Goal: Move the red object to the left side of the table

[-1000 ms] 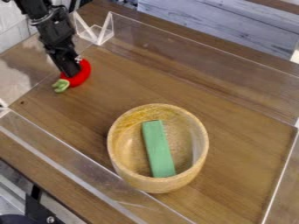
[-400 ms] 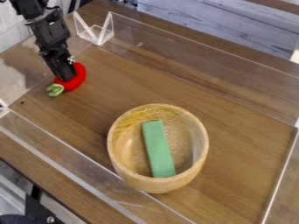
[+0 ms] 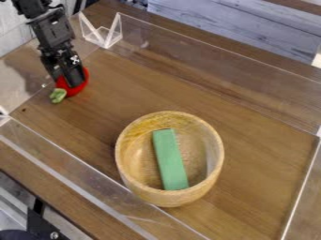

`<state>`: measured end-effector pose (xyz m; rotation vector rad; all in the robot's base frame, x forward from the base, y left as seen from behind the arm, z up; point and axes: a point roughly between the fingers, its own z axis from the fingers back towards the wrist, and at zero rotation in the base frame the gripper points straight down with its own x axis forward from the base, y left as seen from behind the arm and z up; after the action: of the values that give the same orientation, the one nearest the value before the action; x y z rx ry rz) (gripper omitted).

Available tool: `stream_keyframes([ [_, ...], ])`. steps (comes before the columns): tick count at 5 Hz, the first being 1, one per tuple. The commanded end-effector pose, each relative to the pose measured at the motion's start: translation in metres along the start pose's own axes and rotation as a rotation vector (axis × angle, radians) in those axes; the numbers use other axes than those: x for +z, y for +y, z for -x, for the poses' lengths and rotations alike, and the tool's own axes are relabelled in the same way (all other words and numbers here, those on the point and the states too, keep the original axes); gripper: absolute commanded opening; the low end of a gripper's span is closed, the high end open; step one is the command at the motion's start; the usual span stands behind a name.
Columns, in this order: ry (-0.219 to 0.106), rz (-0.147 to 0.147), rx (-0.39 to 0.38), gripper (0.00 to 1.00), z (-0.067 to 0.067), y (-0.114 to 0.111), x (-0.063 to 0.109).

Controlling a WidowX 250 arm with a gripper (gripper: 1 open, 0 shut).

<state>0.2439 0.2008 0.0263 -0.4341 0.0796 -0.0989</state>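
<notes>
**Q:** Camera view, entry one. Where is the target?

**A:** The small bright red strawberry-like toy (image 3: 73,87) with a pale green leafy end sits on the brown wood-grain tabletop (image 3: 189,89). It is at the picture's left end, near the clear acrylic wall (image 3: 15,94). It is well apart from the round light wooden bowl (image 3: 130,141), which holds the green rectangular block (image 3: 168,157).

**Q:** State of your claw?

**A:** My black claw (image 3: 66,73) points steeply down right over the toy, fingers either side of its red body. Whether they pinch it or stand clear, I cannot tell: too small and dark.

**Q:** Handling notes?

**A:** Judgement only. It is probably light and rigid, with a smooth rounded skin that could slip or roll. I would take it across the widest part of the red body, not by the leafy tip. The placement already looks about right for the task.
</notes>
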Motion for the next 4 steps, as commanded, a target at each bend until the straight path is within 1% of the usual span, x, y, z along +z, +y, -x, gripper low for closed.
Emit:
stream_keyframes([
  [1,-0.002,0.019,0.013,1.0,0.007,-0.01,0.004],
  [2,-0.038,0.039,0.059,1.0,0.004,-0.026,0.02],
  [3,-0.086,0.059,0.101,1.0,0.0,-0.042,0.039],
  [4,-0.106,0.056,0.06,1.0,-0.011,-0.052,0.049],
])
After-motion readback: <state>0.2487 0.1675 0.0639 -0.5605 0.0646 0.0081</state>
